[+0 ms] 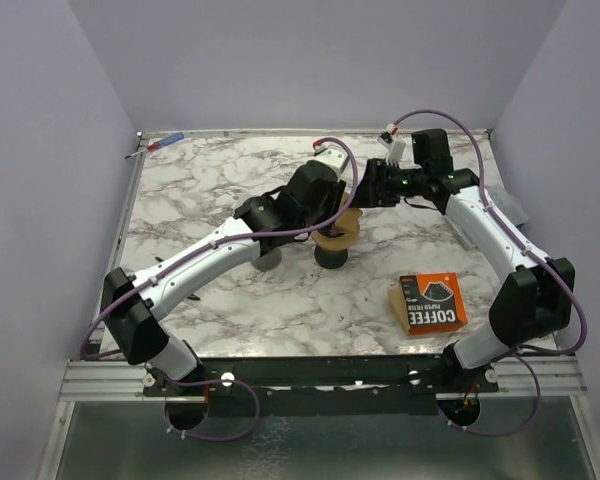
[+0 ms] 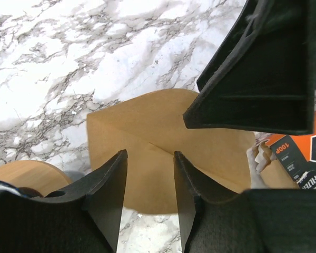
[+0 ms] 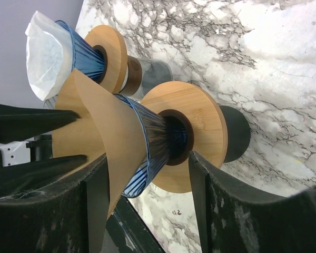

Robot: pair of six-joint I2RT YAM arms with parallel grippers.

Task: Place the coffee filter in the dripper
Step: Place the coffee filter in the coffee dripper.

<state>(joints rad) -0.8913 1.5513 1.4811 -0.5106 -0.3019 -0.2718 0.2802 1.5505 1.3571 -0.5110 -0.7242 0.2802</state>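
Top view: both arms reach in from 7 and 4 o'clock to the dripper [image 1: 334,245]. Left wrist: left gripper [image 2: 150,155], jaws apart over the paper filter [image 2: 147,118]. Right wrist: right gripper [image 3: 147,157], jaws apart straddling the dripper; filter in front of its cone.

The left arm [image 1: 210,250] and right arm [image 1: 490,225] are both stretching forward and inward, wrists nearly meeting. The left gripper [image 2: 149,158] is pointing downward, jaws standing partly apart; the right gripper [image 3: 146,161] is facing it, jaws spread wider.
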